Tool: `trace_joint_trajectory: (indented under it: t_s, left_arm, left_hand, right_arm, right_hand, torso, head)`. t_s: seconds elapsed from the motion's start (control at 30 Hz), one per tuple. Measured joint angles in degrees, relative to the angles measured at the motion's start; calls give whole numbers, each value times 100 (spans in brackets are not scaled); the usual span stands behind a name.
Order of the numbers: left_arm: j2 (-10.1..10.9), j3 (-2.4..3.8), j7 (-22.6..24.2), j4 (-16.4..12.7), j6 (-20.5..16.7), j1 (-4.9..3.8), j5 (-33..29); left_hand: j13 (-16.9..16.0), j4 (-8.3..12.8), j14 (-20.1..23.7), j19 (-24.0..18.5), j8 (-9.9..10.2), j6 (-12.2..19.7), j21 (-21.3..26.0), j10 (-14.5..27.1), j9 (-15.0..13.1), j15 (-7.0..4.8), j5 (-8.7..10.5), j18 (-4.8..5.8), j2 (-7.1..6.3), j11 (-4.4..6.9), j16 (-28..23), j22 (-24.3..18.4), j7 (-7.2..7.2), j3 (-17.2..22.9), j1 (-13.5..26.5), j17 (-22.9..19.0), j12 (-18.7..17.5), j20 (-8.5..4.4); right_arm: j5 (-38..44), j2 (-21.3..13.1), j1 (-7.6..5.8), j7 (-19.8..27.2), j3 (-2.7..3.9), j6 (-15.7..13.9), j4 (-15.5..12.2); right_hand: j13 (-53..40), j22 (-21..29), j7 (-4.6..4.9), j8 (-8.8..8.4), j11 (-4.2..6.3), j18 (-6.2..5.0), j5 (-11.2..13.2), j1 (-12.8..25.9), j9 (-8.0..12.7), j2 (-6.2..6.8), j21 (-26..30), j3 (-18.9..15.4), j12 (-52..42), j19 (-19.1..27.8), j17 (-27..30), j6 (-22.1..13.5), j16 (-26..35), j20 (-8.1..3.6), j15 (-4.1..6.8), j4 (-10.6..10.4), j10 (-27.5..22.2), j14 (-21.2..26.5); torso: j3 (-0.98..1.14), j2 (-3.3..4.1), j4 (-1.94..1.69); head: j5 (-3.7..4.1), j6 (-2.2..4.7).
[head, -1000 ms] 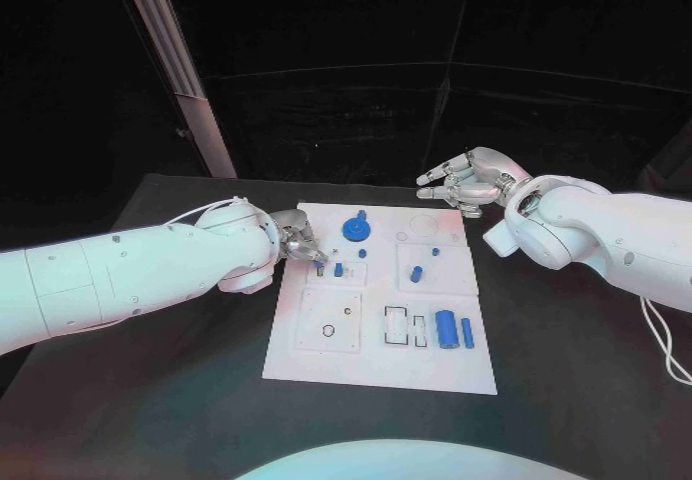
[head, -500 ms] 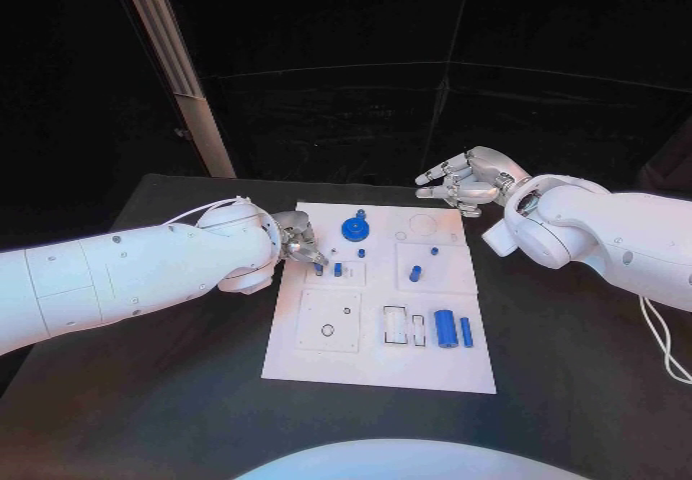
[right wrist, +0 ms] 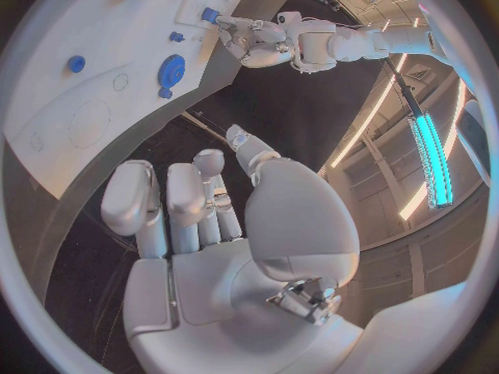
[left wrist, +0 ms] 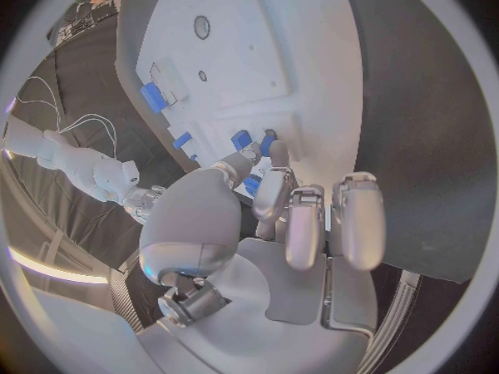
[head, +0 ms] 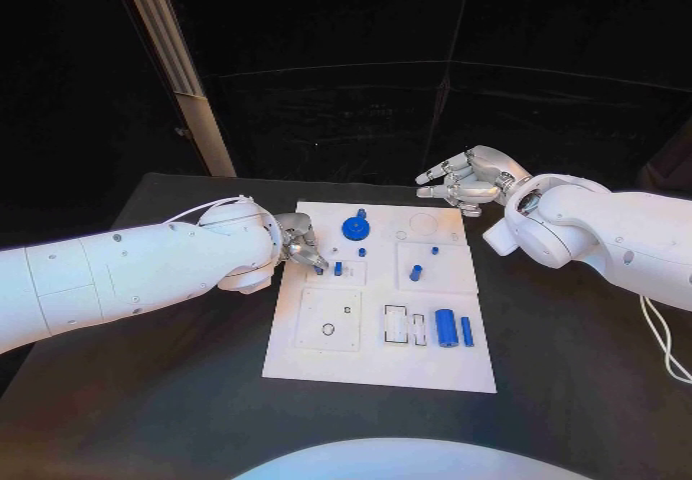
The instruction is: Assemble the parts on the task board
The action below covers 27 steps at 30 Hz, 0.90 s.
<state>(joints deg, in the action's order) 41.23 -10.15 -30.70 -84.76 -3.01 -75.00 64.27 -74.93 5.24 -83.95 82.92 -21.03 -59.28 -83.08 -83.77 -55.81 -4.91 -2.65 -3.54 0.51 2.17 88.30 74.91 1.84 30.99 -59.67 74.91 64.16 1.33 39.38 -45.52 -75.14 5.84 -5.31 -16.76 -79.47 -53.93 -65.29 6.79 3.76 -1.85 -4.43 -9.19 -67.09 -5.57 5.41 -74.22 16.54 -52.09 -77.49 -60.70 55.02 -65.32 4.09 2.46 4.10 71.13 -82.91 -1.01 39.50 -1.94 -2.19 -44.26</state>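
Head view: nothing has really moved in the last second, so no progress; the left hand (head: 300, 246) still pinches a small blue peg (head: 319, 268) at the task board (head: 378, 370)'s left edge, on the black table (head: 173, 400). Left wrist view shows fingertips (left wrist: 273, 154) on that peg. Right wrist view: the right hand (right wrist: 208, 216) stays clear of the board's far corner, loosely curled, holding nothing, dark room behind.

Bare tabletop (head: 577, 340) lies open below the right hand (head: 464, 182); beside the left hand (head: 300, 245), blue parts (head: 338, 268) crowd the task board (head: 378, 370).
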Motion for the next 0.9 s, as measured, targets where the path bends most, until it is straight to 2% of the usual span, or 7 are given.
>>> trace_joint_trajectory:
  t_s: [0.63, 0.9]
  left_arm:
    - [-8, -3, -6, -9, 123, 4, 0]
    - [19, -5, -6, -40, 100, 10, -5]
  left_hand:
    - [0, 0, 0, 0, -13, -1, 0, -8, -3, 0, 24, 0, 0, -11, 0, 0, 2, 0, 0, 0, 0, 0]
    - [0, 0, 0, 0, -33, 45, 1, -8, -15, 0, 4, 0, 104, -13, 0, 0, 0, 0, 104, 0, -1, 0]
  right_arm:
    - [0, 7, 1, 0, -1, 4, 5]
    - [0, 12, 1, 1, -1, 5, 10]
  right_hand:
    - [0, 0, 0, 0, 0, 0, 0, 0, 1, 0, 0, 0, 0, 0, 0, 0, 0, 0, 0, 0, 0, 0]
    - [0, 0, 0, 0, 0, 0, 0, 0, 1, 0, 0, 0, 0, 0, 0, 0, 0, 0, 0, 0, 0, 0]
  torso:
    - [0, 1, -2]
    - [-1, 1, -1]
  head:
    - [-1, 0]
    - [6, 4]
